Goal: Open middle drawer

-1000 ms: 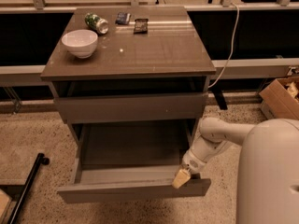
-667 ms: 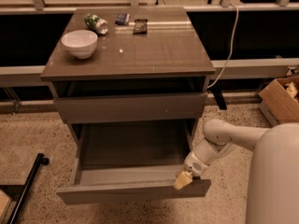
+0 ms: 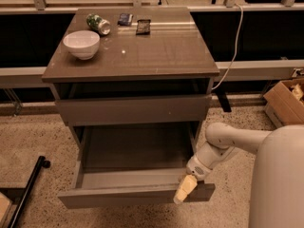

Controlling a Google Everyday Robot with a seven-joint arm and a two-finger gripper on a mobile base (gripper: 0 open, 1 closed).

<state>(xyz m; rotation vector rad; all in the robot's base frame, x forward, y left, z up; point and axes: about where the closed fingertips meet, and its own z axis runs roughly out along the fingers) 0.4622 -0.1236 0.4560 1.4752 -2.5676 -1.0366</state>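
The middle drawer (image 3: 118, 196) of the taupe-grey cabinet (image 3: 133, 56) stands pulled out towards me, and its plain grey inside (image 3: 137, 151) is bare. The taller-fronted top drawer (image 3: 133, 109) above it is shut. The lowest drawer is hidden under the open one. My gripper (image 3: 185, 189), with yellowish tips on a white arm (image 3: 223, 144), rests at the top edge of the open drawer's front panel, near its right end.
On the cabinet top are a white bowl (image 3: 81, 44), a green can on its side (image 3: 98, 23) and two small packets (image 3: 143, 26). A cardboard box (image 3: 285, 101) sits at the right. A black pole (image 3: 26, 189) lies on the floor at the left. A white cable (image 3: 232, 56) hangs behind.
The middle drawer has stayed about where it was, with the gripper opening at its front edge. Everything on the cabinet top is unmoved.
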